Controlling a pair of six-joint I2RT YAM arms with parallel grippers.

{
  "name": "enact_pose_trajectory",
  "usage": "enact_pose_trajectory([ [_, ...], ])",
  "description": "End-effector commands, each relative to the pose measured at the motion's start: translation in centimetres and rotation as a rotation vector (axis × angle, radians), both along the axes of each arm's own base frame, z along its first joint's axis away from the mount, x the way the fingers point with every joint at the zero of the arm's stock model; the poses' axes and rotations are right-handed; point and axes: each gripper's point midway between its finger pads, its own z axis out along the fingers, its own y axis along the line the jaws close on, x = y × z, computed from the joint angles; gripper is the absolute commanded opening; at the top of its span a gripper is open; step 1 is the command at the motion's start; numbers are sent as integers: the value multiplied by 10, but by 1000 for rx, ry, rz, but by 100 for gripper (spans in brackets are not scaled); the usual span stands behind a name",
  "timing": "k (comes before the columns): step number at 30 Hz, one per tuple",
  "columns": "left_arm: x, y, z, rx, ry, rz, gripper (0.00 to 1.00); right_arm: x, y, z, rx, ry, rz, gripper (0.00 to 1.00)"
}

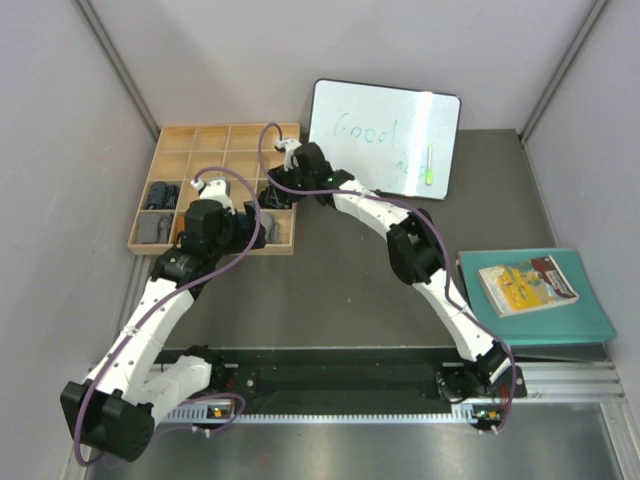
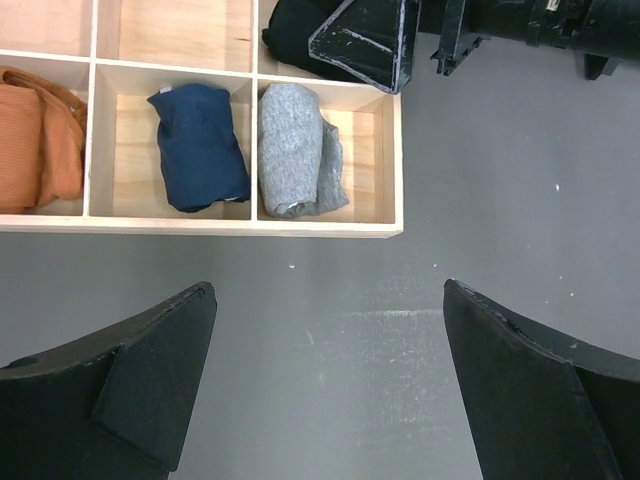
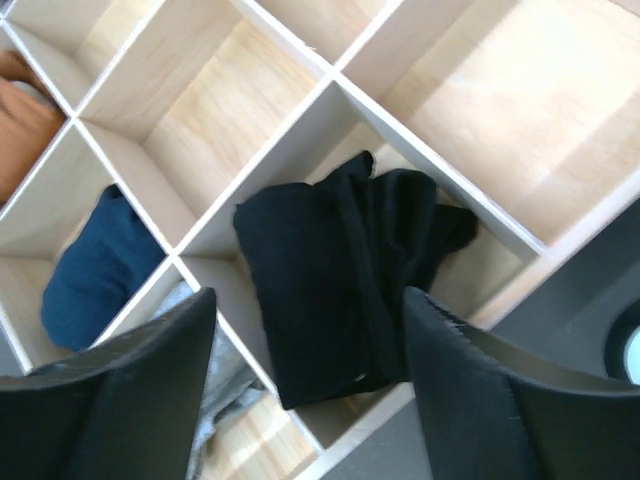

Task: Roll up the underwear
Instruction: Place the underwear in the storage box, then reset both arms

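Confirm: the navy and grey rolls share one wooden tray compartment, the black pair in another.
Wrong: the left wrist view shows the navy roll and grey roll in separate neighbouring compartments of the wooden tray. The black pair is in another.

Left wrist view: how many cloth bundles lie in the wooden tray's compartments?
4. The grey bundle in the corner of the tray, the navy bundle beside it, the orange bundle further left, cut off, the black bundle above the grey. Others may lie outside this view.
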Motion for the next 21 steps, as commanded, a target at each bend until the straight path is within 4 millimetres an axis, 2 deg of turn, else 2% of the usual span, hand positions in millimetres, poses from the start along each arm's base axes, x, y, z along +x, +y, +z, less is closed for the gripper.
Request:
enact_pose_trajectory([
  [1, 8, 6, 10, 20, -57, 20, 99, 7, -1, 20, 24, -34, -22, 76],
  [4, 8, 9, 11, 31, -61, 32, 99, 5, 1, 41, 56, -56, -15, 81],
  [5, 8, 10, 11, 33, -60, 35, 99, 5, 0, 56, 75, -75, -16, 82],
  [8, 7, 11, 13, 33, -68, 39, 99, 3, -2, 72, 89, -97, -17, 84],
  [9, 7, 11, 14, 32, -74, 39, 99, 2, -4, 89, 103, -117, -19, 85],
  [12, 6, 12, 19, 26, -93, 43, 99, 4, -13, 103, 100, -141, -41, 87],
  [13, 6, 12, 22, 21, -106, 42, 99, 4, -16, 114, 106, -156, -52, 88],
  [15, 5, 13, 27, 16, -131, 45, 99, 6, -25, 120, 104, -162, -68, 89],
  [16, 5, 13, 29, 16, -143, 43, 99, 8, -34, 135, 117, -176, -84, 89],
  [18, 3, 15, 29, 20, -151, 45, 99, 8, -49, 130, 98, -161, -113, 89],
  [19, 3, 15, 29, 22, -151, 48, 99, 9, -64, 157, 125, -197, -145, 90],
  [20, 3, 15, 29, 23, -151, 47, 99, 5, -78, 134, 86, -158, -174, 90],
  [21, 3, 13, 30, 16, -152, 37, 99, 4, -91, 136, 79, -159, -210, 90],
])
